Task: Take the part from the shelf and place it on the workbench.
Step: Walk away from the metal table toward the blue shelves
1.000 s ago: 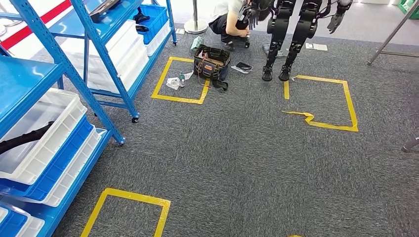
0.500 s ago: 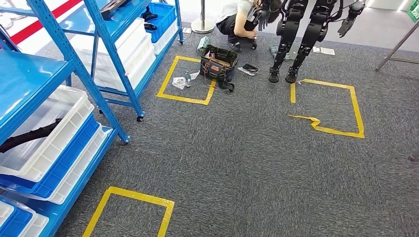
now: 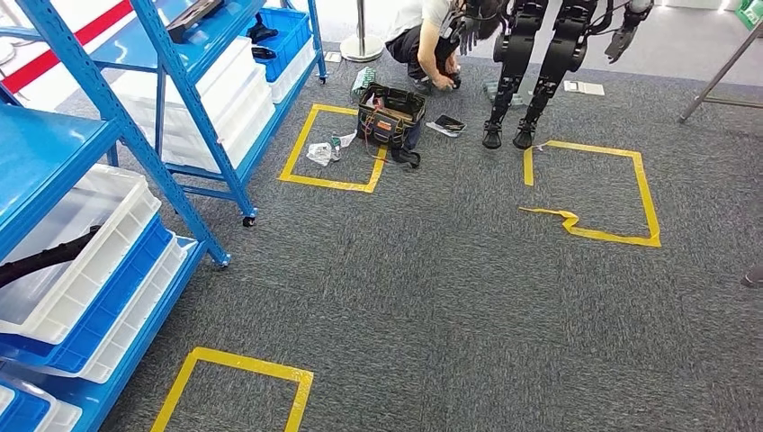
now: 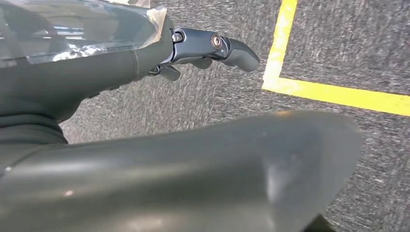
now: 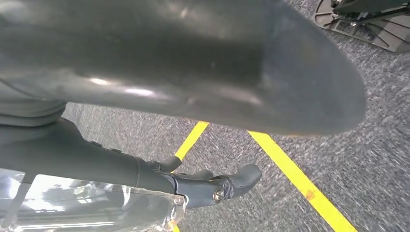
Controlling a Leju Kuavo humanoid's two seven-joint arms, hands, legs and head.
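A long black part (image 3: 47,256) lies in the white bin (image 3: 90,236) on the blue shelf (image 3: 49,153) at my near left, one end sticking out over the bin's rim. More black parts (image 3: 259,34) sit in bins on the farther blue rack (image 3: 193,85). My left hand (image 4: 193,46) hangs over grey carpet beside a yellow tape line, fingers stretched out, holding nothing. My right hand (image 5: 203,186) hangs the same way over carpet and yellow tape, with nothing in it.
Yellow tape squares (image 3: 328,144) mark the carpet. A black tool bag (image 3: 390,115) stands by a crouching person (image 3: 423,40). Another humanoid robot (image 3: 535,63) stands at the back beside a larger taped square (image 3: 589,193). A stanchion base (image 3: 360,47) stands behind.
The whole picture shifted slightly right, then partly back left: my camera moved a little. The shelves and floor marks kept their places. The crouching person leaned lower toward the floor.
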